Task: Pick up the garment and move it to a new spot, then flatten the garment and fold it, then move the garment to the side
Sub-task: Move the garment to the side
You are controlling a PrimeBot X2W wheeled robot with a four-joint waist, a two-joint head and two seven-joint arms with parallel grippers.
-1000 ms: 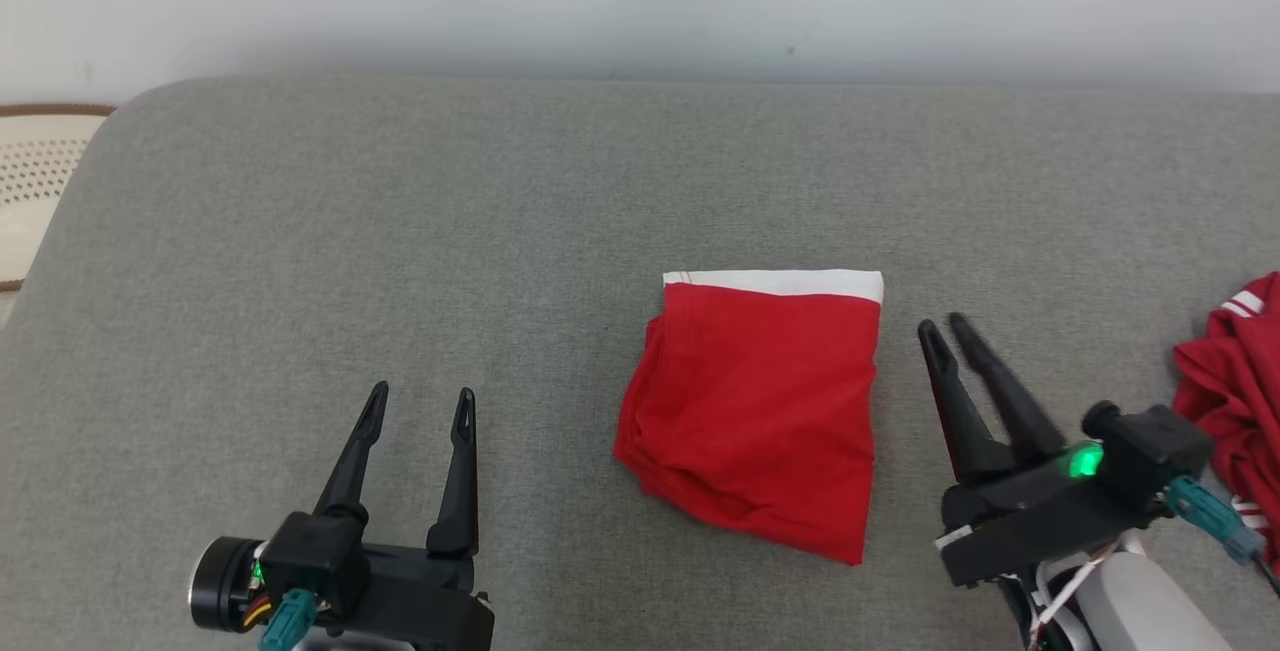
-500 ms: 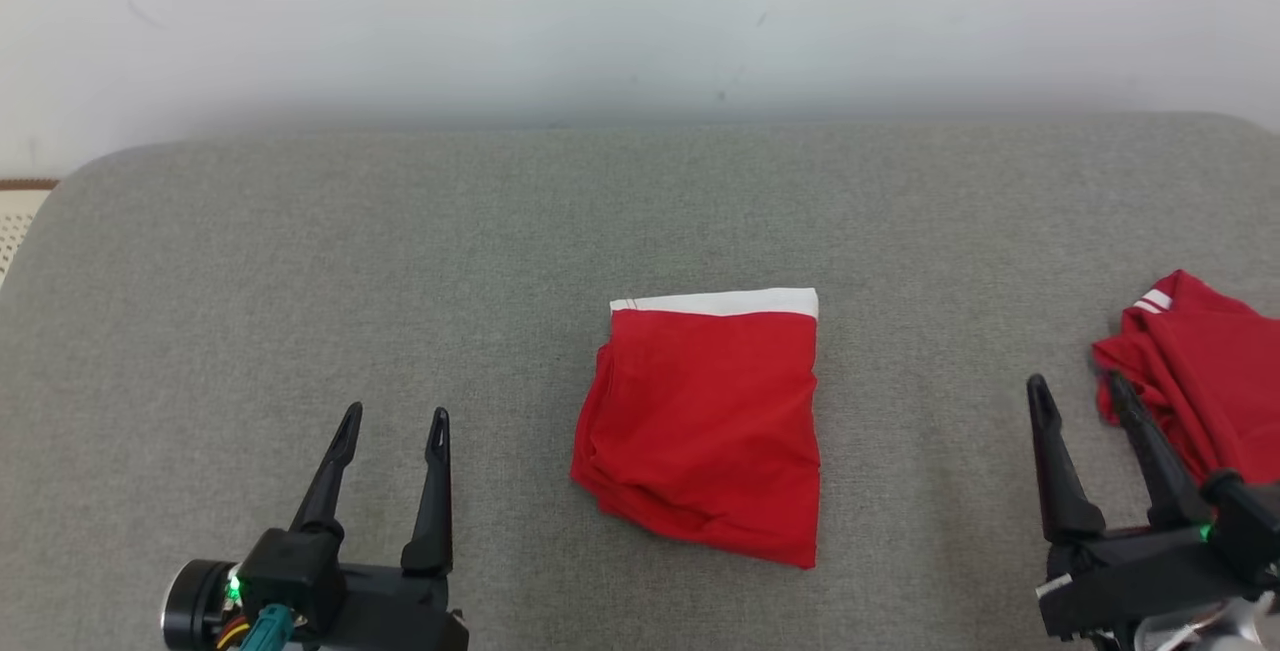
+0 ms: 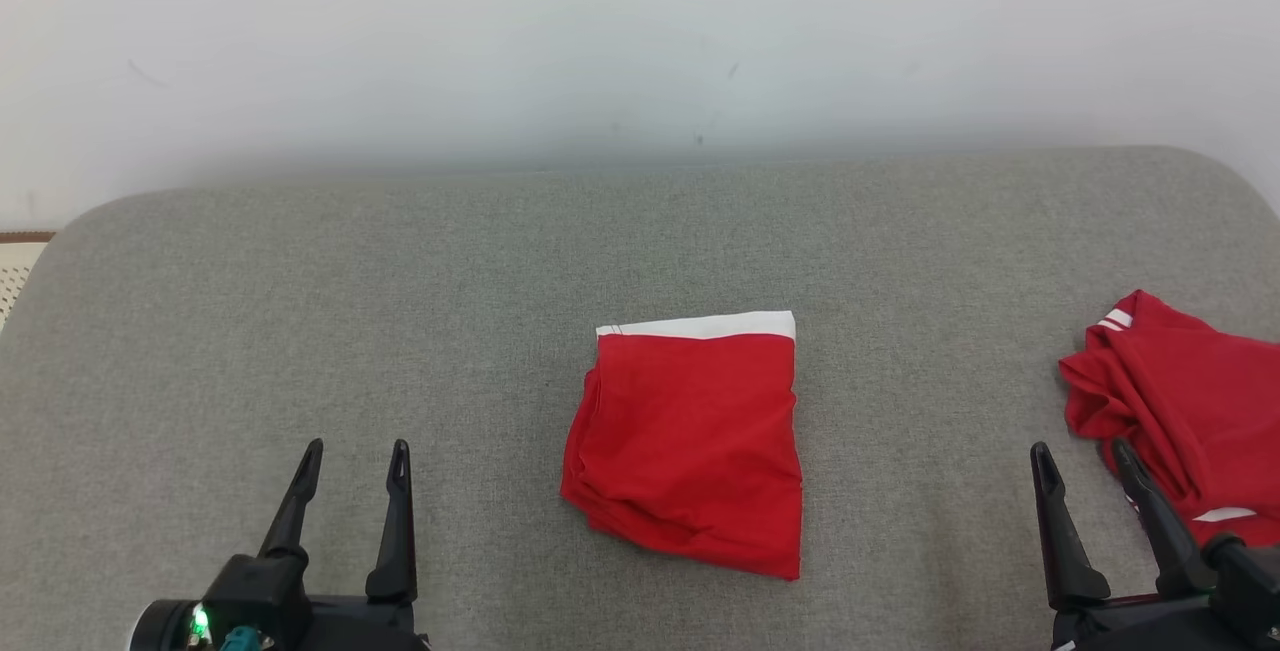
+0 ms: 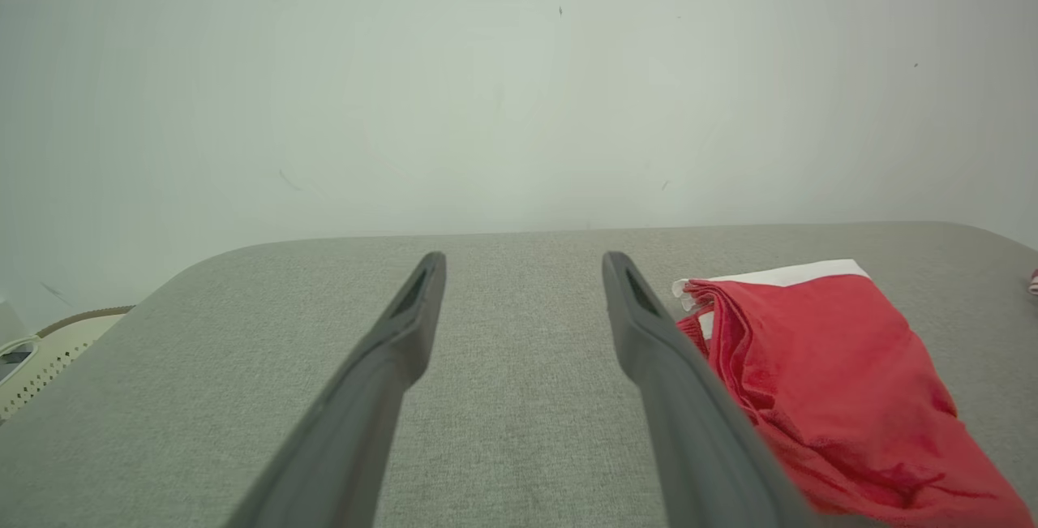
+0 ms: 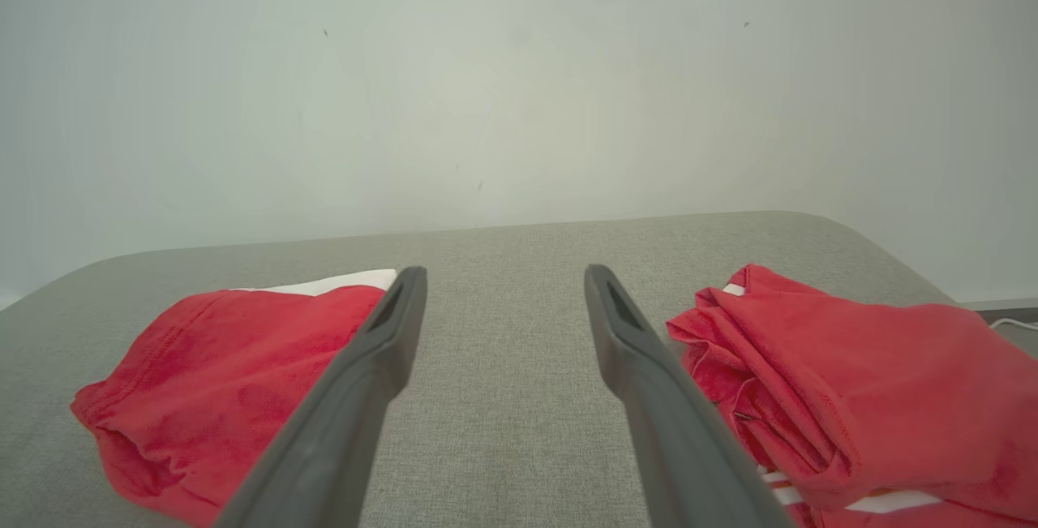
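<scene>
A folded red garment [image 3: 690,446] with a white band along its far edge lies flat in the middle of the grey cushion [image 3: 400,281]. In the left wrist view the garment [image 4: 835,382] lies right of my fingers; in the right wrist view the garment [image 5: 227,382] lies left of them. My left gripper [image 3: 355,461] stands open at the lower left, well apart from the cloth. Low at the right, my right gripper [image 3: 1085,461] is open and empty, between the folded garment and a second red cloth.
A crumpled red cloth with white stripes [image 3: 1180,411] lies at the cushion's right end, close to my right fingers, and shows in the right wrist view [image 5: 851,382]. A pale wall [image 3: 640,31] backs the cushion. A perforated cream object [image 4: 49,345] sits off the left edge.
The head camera has tilted and turned, shifting the whole picture. My right gripper has opened and drawn back from the folded garment's right edge toward the lower right. The left gripper stays open.
</scene>
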